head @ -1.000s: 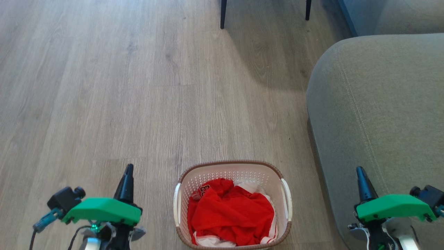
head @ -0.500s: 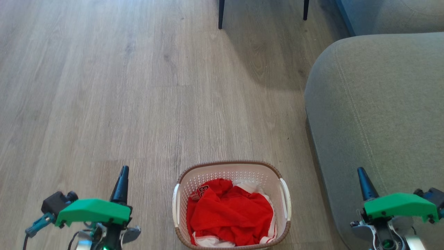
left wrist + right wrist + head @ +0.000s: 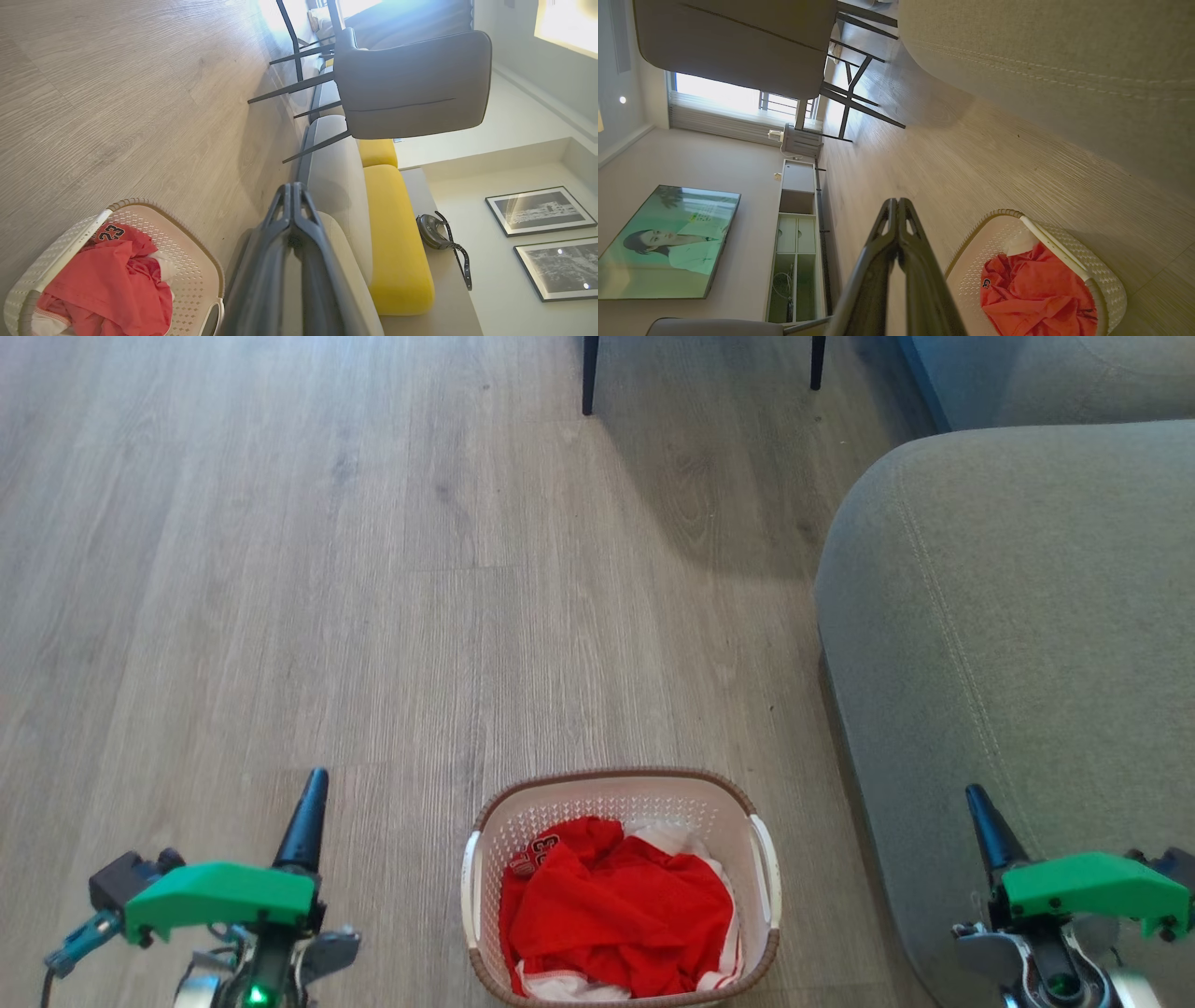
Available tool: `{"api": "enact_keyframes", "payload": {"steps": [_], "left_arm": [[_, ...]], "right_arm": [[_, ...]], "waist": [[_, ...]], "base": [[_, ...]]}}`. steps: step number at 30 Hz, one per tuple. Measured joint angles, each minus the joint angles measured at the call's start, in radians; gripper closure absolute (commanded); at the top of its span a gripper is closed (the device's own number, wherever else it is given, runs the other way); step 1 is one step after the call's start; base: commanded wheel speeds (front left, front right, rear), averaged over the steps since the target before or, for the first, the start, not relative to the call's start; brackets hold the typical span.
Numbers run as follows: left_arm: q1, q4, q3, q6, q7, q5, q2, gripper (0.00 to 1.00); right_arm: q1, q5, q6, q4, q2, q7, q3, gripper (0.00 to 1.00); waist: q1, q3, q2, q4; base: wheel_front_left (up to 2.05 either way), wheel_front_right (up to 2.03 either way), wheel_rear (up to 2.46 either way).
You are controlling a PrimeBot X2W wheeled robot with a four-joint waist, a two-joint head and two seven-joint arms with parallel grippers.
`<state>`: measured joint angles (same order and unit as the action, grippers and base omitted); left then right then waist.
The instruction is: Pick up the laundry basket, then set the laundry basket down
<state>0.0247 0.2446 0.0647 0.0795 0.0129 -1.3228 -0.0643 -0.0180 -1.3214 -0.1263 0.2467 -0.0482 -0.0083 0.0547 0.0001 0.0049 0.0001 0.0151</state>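
Note:
The laundry basket (image 3: 620,789) stands on the wood floor at the bottom middle of the head view, white with perforated walls, a brown rim and white side handles, with red and white clothes inside. It also shows as the basket (image 3: 196,280) at the lower left of the left wrist view and the basket (image 3: 1104,280) at the lower right of the right wrist view. My left gripper (image 3: 314,779) hangs left of it, shut and empty, tips together (image 3: 293,186). My right gripper (image 3: 976,795) hangs right of it, over the sofa, shut and empty (image 3: 896,201).
A grey sofa (image 3: 1027,635) fills the right side, close to the basket's right wall. Dark chair legs (image 3: 589,378) stand at the top middle. A grey chair (image 3: 411,84), yellow cushions (image 3: 397,242), a cabinet (image 3: 798,233) and a screen (image 3: 668,240) lie farther off.
Both grippers have drawn outward in the head view, the left more to the left, the right slightly right. The camera has shifted a little; the basket stays on the floor.

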Motion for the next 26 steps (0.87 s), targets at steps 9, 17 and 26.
{"api": "enact_keyframes", "payload": {"steps": [9,17,26], "left_arm": [[0.0,0.006,-0.022,0.01,-0.022,-0.081,0.0,1.0],[0.004,0.014,-0.049,0.018,-0.048,-0.161,0.0,1.0],[0.022,0.023,-0.079,0.032,-0.073,-0.251,0.0,1.0]], "right_arm": [[-0.015,-0.077,0.0,0.009,-0.002,0.029,0.011,1.0],[-0.02,-0.154,0.0,0.016,-0.002,0.051,0.023,1.0],[-0.023,-0.242,0.0,0.024,-0.002,0.079,0.04,1.0]], "waist": [[0.0,0.0,0.0,-0.004],[-0.0001,-0.001,0.0,-0.008],[-0.0001,-0.001,0.0,-0.013]], "base": [[0.0,0.0,0.0],[0.0,0.0,0.0],[0.0,0.0,0.0]]}}
